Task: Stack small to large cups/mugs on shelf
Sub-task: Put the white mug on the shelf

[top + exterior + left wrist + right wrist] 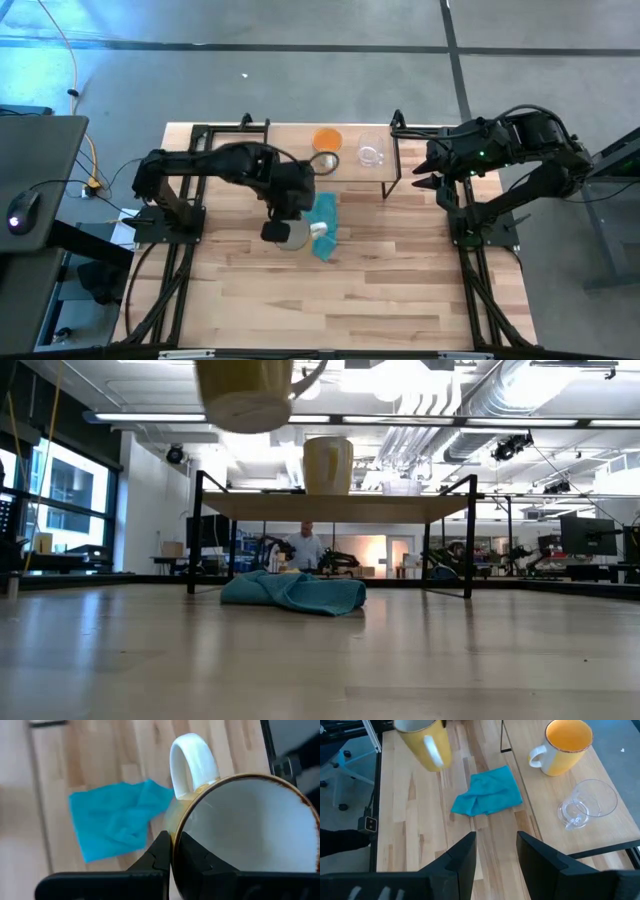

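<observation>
My left gripper [283, 215] is shut on the large cream-yellow mug [291, 236], held in the air above the tabletop beside the teal cloth [326, 225]. In the low view this mug [245, 395] hangs high, nearer than the shelf [340, 507]. The orange-lined mug [565, 745] and the clear glass cup [585, 805] stand side by side on their bases on the shelf board [545, 795]. My right gripper [495, 855] is open and holds nothing, hovering near the shelf's right end [425, 175]. My left gripper pinches the large mug's rim wall [175, 827], one finger inside the mug and one outside, a little way round from the white handle [192, 762]. The mug is lifted clear of the table and tilted, its mouth turned toward the wrist camera.
The crumpled teal cloth [295, 592] lies on the tabletop in front of the shelf, under and beside the held mug. Thin black shelf legs [470, 535] stand at the board's corners. Bare wood [340, 290] stretches toward the near edge. A person [305, 547] shows far behind the table.
</observation>
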Controlling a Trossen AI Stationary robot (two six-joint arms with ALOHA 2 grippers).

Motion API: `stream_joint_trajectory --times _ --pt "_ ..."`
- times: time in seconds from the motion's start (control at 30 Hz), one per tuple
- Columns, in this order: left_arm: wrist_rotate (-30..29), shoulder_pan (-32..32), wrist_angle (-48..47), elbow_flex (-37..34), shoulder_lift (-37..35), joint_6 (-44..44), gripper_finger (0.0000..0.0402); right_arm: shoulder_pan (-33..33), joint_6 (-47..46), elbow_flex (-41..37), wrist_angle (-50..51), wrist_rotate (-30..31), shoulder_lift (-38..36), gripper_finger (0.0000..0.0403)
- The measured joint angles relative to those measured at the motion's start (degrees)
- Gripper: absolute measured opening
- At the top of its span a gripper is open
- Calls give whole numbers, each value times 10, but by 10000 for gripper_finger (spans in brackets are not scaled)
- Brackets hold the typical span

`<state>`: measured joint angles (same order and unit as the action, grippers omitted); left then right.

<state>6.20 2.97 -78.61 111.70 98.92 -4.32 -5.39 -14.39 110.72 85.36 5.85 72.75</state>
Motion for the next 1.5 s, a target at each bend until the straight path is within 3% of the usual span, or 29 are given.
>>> stream_joint_trajectory --times 0.37,0.9,1.5 --pt "-28 -42 -7 0 56 -69 3 0 -5 0 1 0 1 133" --pt "-67 -37 -47 0 45 -193 3 0 -6 0 1 0 1 133" --pt "-59 70 -56 26 6 -295 3 0 -49 0 1 0 18 133"
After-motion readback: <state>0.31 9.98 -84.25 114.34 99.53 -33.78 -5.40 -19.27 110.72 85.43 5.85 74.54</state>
